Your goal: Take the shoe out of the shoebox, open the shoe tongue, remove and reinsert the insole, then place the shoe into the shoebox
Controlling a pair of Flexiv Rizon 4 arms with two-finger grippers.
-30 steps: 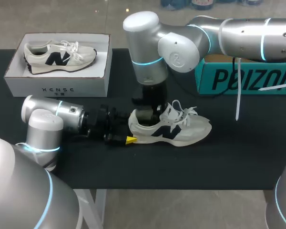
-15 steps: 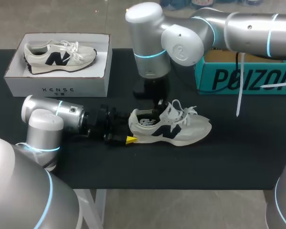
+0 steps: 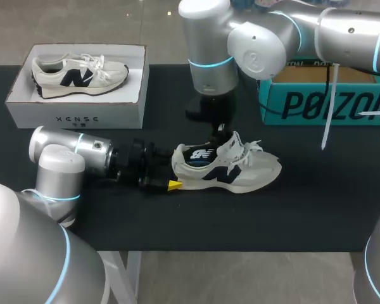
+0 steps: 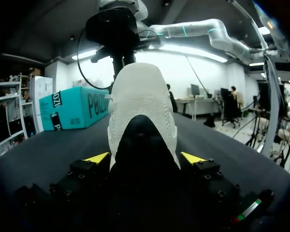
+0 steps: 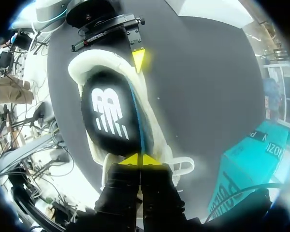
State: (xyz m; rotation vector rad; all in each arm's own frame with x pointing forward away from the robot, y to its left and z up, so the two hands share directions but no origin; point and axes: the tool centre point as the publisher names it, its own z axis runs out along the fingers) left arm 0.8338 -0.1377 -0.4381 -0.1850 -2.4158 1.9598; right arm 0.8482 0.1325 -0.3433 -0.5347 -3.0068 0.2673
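Note:
A cream sneaker (image 3: 253, 171) with a dark logo lies on its sole on the black table (image 3: 316, 209), toe to the right. My left gripper (image 3: 171, 176) comes in low from the left and grips the heel (image 4: 140, 101) between its wide-set yellow tips, one on each side. My right gripper (image 3: 220, 134) hangs over the shoe's opening, shut on the front edge of the black insole (image 3: 201, 154). The insole (image 5: 108, 113) is tilted up, partly out of the shoe, its white logo showing. In the right wrist view my left gripper's yellow fingertip (image 5: 139, 59) shows at the heel.
A white shoebox (image 3: 76, 113) at the back left holds a second, matching sneaker (image 3: 79, 73). A teal box (image 3: 329, 104) stands at the back right, close behind my right arm. A white strap (image 3: 327, 123) dangles from that arm.
My right arm has risen and drawn back out of the shoe's opening, pulling the insole up so its logo now shows. The left gripper and the shoe have stayed put.

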